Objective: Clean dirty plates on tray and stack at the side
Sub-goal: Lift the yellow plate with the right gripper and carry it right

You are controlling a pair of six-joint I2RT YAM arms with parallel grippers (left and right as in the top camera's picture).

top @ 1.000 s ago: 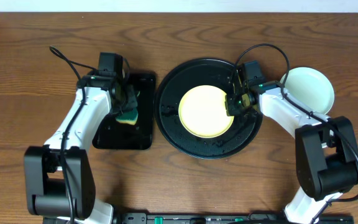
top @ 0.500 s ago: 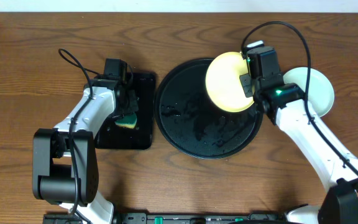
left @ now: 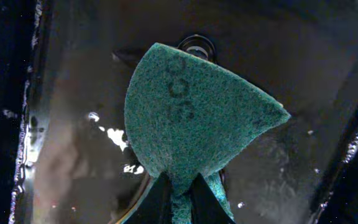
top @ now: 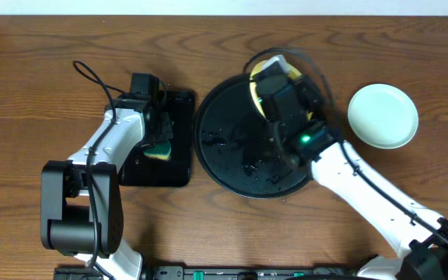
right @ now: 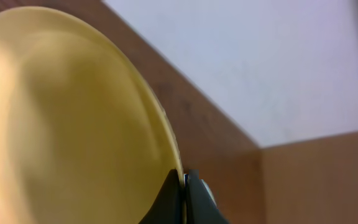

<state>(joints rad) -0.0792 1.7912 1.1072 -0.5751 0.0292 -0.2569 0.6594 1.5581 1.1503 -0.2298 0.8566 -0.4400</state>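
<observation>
Left: L gripper (left: 179, 190) pinched shut on a green scrub sponge (left: 191, 118), over the small rectangular black tray (top: 179, 167). Centre: round black tray (top: 224, 155), wet, no plates lying on it. R gripper (right: 184, 186) hangs above it, clamped on the rim of the pale yellow plate (right: 73, 124), which is tilted on edge (looks clean). Right: mint plate (top: 383, 115) on bare tabletop (top: 37, 93); can't tell if it's one or a stack. Prob. last step: stack the yellow one there.

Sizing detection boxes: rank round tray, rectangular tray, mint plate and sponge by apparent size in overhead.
1. round black tray
2. rectangular black tray, partly covered
3. mint plate
4. sponge, only partly visible
</observation>
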